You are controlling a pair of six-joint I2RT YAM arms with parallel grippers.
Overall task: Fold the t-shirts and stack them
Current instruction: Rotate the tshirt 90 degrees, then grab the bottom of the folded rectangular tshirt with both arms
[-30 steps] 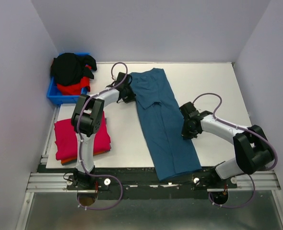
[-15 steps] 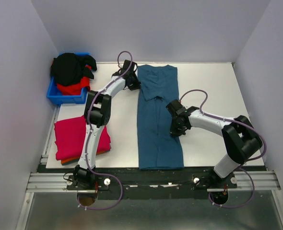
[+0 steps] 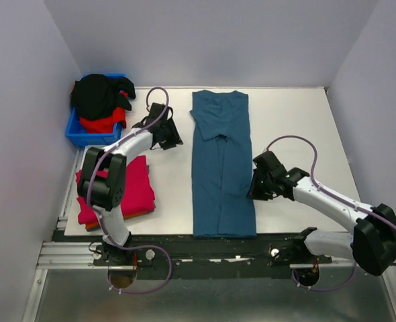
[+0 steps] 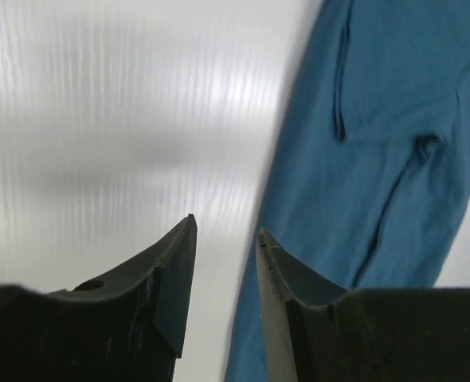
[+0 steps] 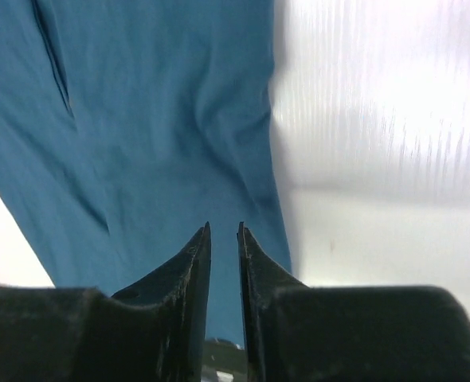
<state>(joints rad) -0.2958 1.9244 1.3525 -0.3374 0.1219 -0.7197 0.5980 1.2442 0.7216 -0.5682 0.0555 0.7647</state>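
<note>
Teal-blue t-shirt (image 3: pixel 221 168) lies folded lengthwise on white surface (image 3: pixel 292 121) | left fingers (image 4: pixel 171 274) parted, empty, near its edge | right fingers (image 5: pixel 189 274) barely parted, empty, over the cloth

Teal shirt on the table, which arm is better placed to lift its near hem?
Probably right: the right pincer sits beside the teal shirt's near half; the left pincer is up by the sleeves, apart from the cloth.
</note>
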